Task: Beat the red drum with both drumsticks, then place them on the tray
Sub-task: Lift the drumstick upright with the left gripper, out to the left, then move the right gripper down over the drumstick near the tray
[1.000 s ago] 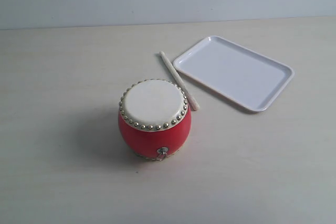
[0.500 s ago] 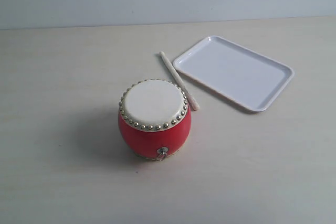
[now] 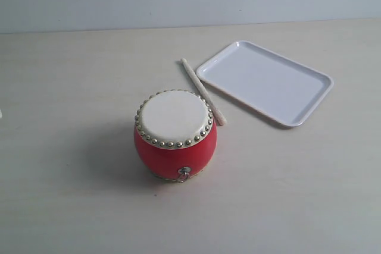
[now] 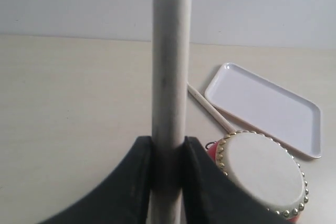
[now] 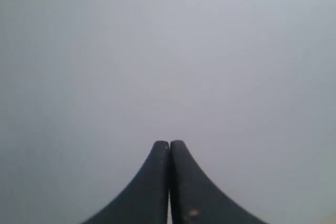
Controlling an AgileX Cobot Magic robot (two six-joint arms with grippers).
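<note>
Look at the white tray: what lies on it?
Nothing; the tray shows bare all over, with no part covered. One drumstick lies on the table beside it, the other drumstick is clamped in the left gripper.

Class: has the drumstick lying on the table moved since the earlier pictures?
No. The drumstick keeps its place against the tray: same slant, same gap to its near edge, one end close beside the drum.
</note>
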